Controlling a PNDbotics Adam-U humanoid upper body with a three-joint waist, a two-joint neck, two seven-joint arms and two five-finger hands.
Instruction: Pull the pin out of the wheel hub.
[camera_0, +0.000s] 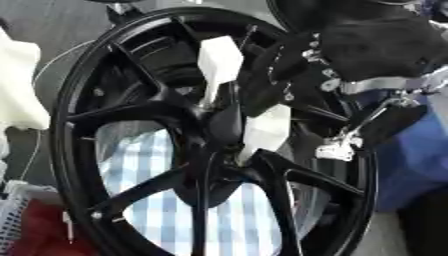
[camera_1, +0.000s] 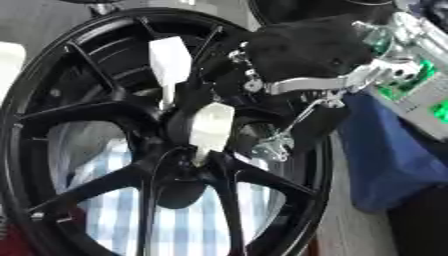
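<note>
A black spoked wheel hub (camera_0: 131, 115) stands upright and fills both views. Two white pins stick out near its centre: an upper pin (camera_0: 219, 62) along a spoke and a lower pin (camera_0: 265, 130) right beside the hub's middle. My right hand (camera_1: 306, 50), black with silver links, comes in from the upper right and lies against the spokes just right of the pins, its dark front end between them. Black on black hides how it closes there. A silver linkage (camera_0: 339, 146) hangs below the hand, right of the lower pin.
A blue-and-white checked cloth (camera_0: 166, 210) shows through the lower spokes. A white soft object (camera_0: 17, 95) is at the left edge, something red (camera_0: 39, 230) at the lower left, and blue fabric (camera_0: 420, 160) at the right.
</note>
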